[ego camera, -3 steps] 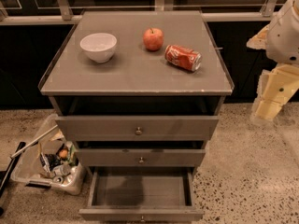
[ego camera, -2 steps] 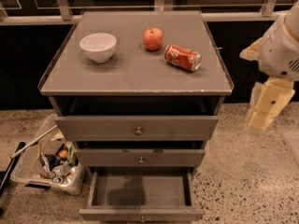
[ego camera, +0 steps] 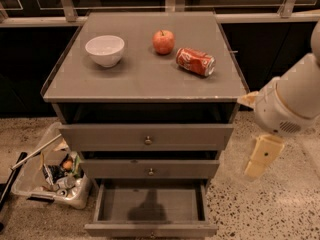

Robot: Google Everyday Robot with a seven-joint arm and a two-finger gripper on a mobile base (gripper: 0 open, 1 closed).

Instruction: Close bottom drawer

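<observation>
Though the bottom drawer (ego camera: 150,205) sits pulled out at the foot of the cabinet (ego camera: 145,76), below the middle drawer (ego camera: 150,169), its front panel runs into the pic's lower edge, so the knob is barely readable. Drawer inside looks bare, w/ a dark shadow across the floor of it.

Arm (ego camera: 292,101) is cut off by the right edge; only the pale rounded wrist shows. Gripper (ego camera: 261,159) shows as two cream-coloured fingers, one left of it & one under it, right of the cabinet, level w/ the middle drawer & apart from everything. It's spread wide.

Top drawer (ego camera: 146,136) is slightly out, w/ a dark gap above it. On the cabinet top: white bowl (ego camera: 105,50) at left, apple (ego camera: 163,41) in the middle, red can (ego camera: 195,61) lying on its side just right of it. Clear bin (ego camera: 50,181) on the floor at left; contents hard to make out.

Vs 1 s ago: gripper has come lower & closer to the cabinet's right side. Bottom drawer is just as far out; tabletop items unmoved.
</observation>
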